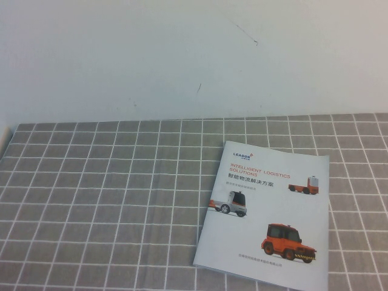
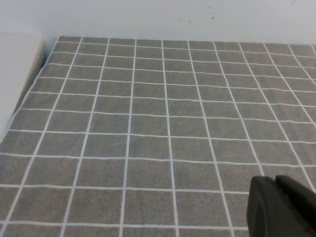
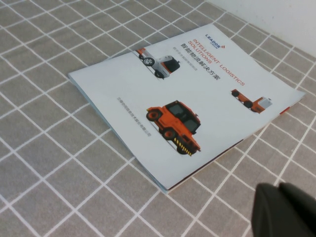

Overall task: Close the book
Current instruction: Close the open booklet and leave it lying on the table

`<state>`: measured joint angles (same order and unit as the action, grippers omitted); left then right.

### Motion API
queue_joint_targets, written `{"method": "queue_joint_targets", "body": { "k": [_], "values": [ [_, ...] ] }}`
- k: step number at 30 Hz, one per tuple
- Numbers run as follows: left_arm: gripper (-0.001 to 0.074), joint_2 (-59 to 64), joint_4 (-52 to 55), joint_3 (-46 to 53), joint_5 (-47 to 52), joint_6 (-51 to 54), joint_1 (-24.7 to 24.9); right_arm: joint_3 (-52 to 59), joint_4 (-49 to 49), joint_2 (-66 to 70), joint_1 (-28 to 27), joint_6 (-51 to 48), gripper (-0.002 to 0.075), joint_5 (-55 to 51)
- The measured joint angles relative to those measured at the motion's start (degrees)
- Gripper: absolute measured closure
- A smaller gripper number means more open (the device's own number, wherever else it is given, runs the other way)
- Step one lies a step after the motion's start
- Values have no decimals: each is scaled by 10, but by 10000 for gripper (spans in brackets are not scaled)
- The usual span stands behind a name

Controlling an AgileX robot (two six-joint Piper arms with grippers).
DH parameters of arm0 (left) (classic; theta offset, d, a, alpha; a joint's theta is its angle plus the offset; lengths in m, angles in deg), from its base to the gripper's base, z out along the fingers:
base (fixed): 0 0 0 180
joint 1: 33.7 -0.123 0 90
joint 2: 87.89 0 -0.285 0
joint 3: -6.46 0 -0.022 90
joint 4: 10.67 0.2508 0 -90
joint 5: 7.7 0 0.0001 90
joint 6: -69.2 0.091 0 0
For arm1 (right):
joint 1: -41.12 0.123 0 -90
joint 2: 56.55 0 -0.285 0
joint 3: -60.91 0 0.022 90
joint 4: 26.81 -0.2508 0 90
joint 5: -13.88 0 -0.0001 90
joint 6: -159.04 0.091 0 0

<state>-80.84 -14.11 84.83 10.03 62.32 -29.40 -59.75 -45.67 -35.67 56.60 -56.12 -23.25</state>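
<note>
Right, the book [image 1: 267, 212] lies shut and flat on the grey checked cloth [image 1: 91, 194], front cover up, with orange vehicles and red lettering showing. It sits just ahead of the right gripper [image 3: 284, 210], near it but not touching; only a dark edge of that gripper shows, so I cannot tell whether it is clenched or released. Over at the left gripper [image 2: 281, 207], only cloth stretches ahead to the white wall [image 2: 148, 15]; again, its state cannot be told.
</note>
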Motion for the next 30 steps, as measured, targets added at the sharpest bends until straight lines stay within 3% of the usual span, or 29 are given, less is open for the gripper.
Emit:
{"method": "queue_joint_targets", "body": {
  "k": [24,30],
  "values": [
    [738,0,4,-1,5,0,0,5,2,-8,0,0,729,3],
    [738,0,5,-1,5,0,0,40,82,-18,-41,18,729,44]
  ]
}}
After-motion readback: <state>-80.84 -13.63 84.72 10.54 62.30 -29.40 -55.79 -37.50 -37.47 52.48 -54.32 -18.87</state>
